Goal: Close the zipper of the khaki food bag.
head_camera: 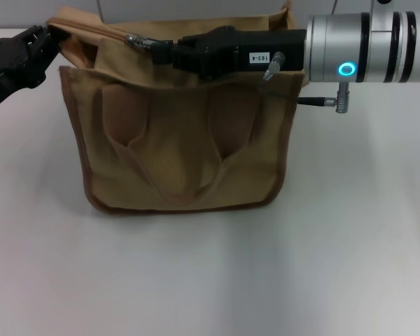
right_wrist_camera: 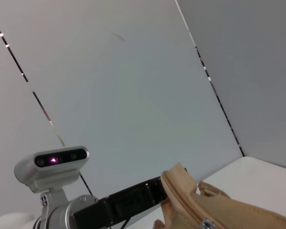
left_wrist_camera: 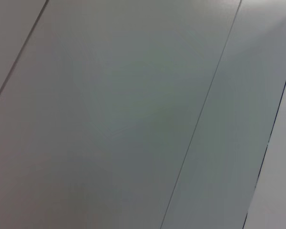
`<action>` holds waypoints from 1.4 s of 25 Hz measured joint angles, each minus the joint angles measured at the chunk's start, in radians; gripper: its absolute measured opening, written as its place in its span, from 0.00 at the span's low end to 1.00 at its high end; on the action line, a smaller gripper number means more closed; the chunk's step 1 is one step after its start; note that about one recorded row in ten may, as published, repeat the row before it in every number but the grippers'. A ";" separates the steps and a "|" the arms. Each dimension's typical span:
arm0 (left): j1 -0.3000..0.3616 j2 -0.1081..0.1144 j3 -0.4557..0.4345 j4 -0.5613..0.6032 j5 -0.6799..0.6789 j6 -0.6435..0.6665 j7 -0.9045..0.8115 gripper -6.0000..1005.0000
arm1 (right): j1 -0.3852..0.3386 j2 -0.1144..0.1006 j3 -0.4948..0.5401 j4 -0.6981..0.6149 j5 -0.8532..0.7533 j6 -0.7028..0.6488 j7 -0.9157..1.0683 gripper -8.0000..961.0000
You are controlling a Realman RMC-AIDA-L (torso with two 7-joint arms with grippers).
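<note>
The khaki food bag [head_camera: 182,147] stands upright on the white table, its two handles hanging down its front. A small silver slider [head_camera: 135,40] marks the zipper along the bag's top edge, left of the middle. My right gripper [head_camera: 156,47] reaches in from the right over the top of the bag and is shut on the slider's pull. At the bag's top left corner, my left gripper [head_camera: 47,35] is shut on the fabric. The right wrist view shows that end of the bag [right_wrist_camera: 229,212] with the left gripper [right_wrist_camera: 152,193] meeting it.
The white table [head_camera: 210,280] spreads out in front of and beside the bag. The left wrist view holds only grey wall panels [left_wrist_camera: 133,119]. The left arm's wrist camera [right_wrist_camera: 52,164] shows in the right wrist view.
</note>
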 joint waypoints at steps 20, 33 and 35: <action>0.023 -0.003 -0.003 -0.019 0.000 -0.024 0.016 0.03 | -0.005 -0.005 0.010 0.004 -0.001 -0.012 0.000 0.01; 0.025 -0.002 -0.003 -0.024 0.000 -0.019 0.017 0.03 | 0.011 -0.027 0.028 0.015 -0.001 -0.056 0.078 0.02; 0.024 -0.003 -0.003 -0.025 0.002 -0.017 0.017 0.03 | 0.017 -0.031 0.029 0.022 -0.001 -0.057 0.091 0.02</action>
